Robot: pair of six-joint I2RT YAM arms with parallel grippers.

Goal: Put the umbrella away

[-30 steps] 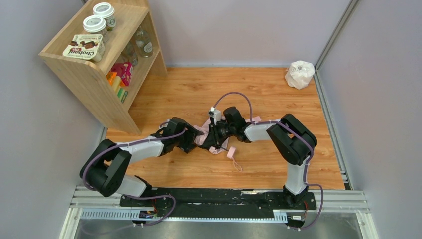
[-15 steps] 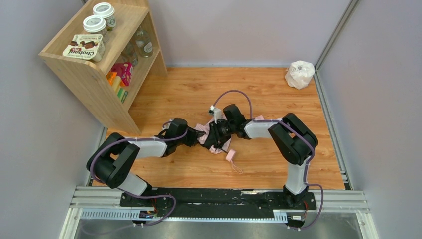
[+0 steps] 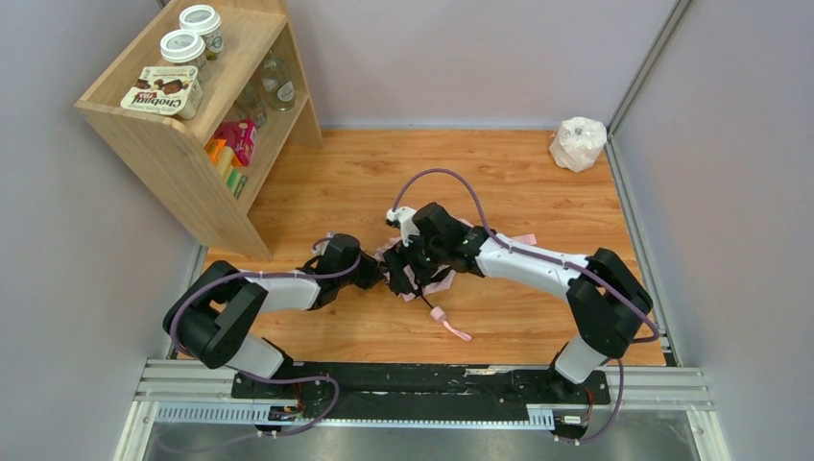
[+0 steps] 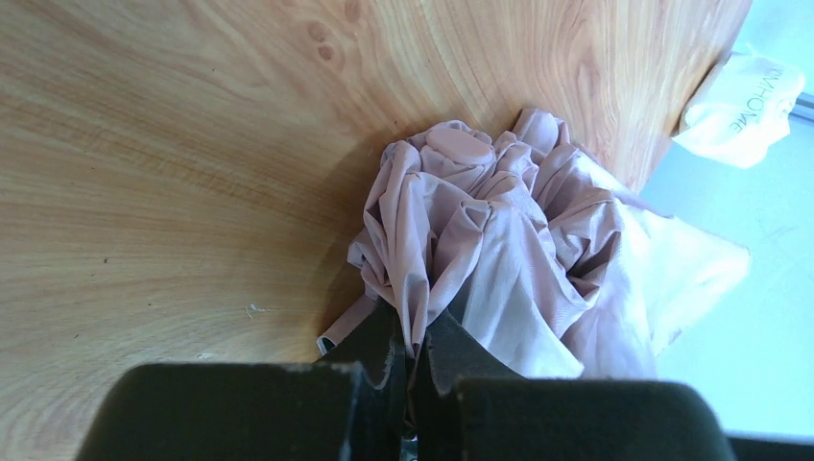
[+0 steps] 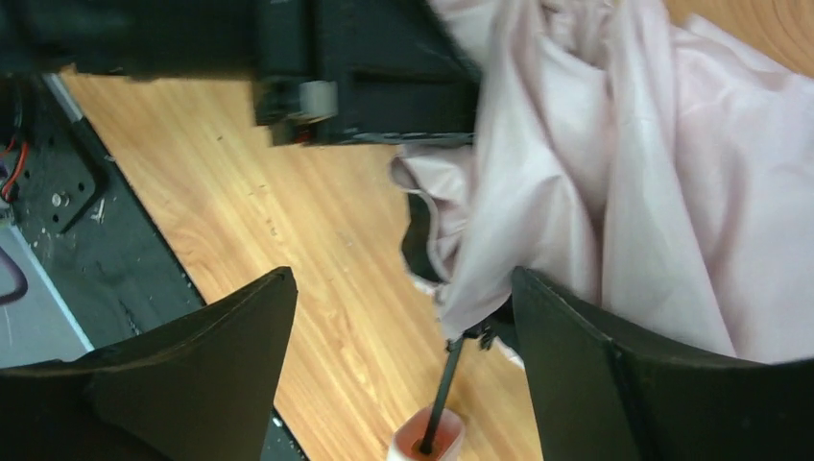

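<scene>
The umbrella (image 3: pixel 419 279) lies crumpled on the wooden floor between both arms, pale pink fabric bunched up. Its thin black shaft (image 5: pixel 443 389) runs down to the small pink handle (image 3: pixel 439 314), with the wrist loop (image 3: pixel 459 333) trailing to the right. My left gripper (image 3: pixel 380 275) comes in from the left and is shut on a fold of the fabric (image 4: pixel 415 331). My right gripper (image 5: pixel 401 279) hangs over the fabric's near edge with its fingers wide apart; the shaft and handle (image 5: pixel 427 444) show in the gap, touching neither finger.
A wooden shelf unit (image 3: pixel 192 125) with jars and a box stands at the back left. A small white plastic bag (image 3: pixel 578 142) sits in the far right corner. The arms' black base rail (image 3: pixel 422 384) runs along the near edge.
The left gripper has closed on the umbrella's fabric. The right gripper has opened and let go, and has risen a little. The handle has slid slightly nearer.
</scene>
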